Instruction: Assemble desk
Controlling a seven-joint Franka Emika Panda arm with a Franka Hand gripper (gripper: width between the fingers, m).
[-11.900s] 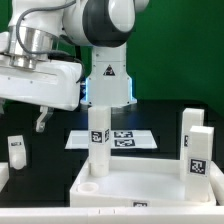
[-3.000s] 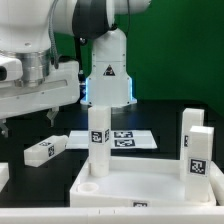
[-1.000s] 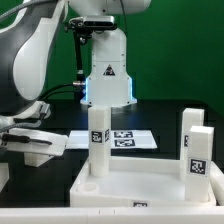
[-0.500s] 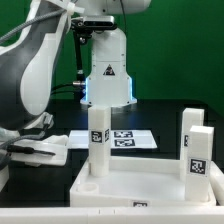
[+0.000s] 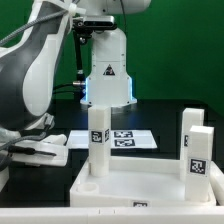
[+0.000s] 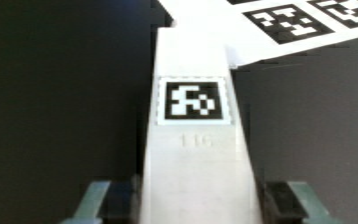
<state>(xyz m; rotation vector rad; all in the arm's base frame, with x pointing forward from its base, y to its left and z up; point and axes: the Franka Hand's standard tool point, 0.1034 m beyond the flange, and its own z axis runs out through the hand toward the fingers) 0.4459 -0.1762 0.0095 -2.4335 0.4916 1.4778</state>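
The white tabletop panel (image 5: 140, 182) lies at the front of the exterior view. Three white tagged legs stand upright on it, one at its left (image 5: 98, 140) and two at its right (image 5: 196, 148). A fourth leg (image 5: 48, 150) lies flat on the black table at the exterior view's left. My gripper (image 5: 30, 148) is low over it. In the wrist view the leg (image 6: 197, 110) runs lengthwise between my fingers, tag up. My gripper (image 6: 197, 200) has a dark pad against each long side of it.
The marker board (image 5: 135, 140) lies flat behind the tabletop panel. The robot base (image 5: 108, 75) stands at the back centre. A white part (image 5: 3, 178) shows at the exterior view's left edge. The marker board's corner also shows in the wrist view (image 6: 309, 20).
Earlier the leg already lay flat at the left. The arm swung down over it. In the last second it sank slightly, then stayed still.
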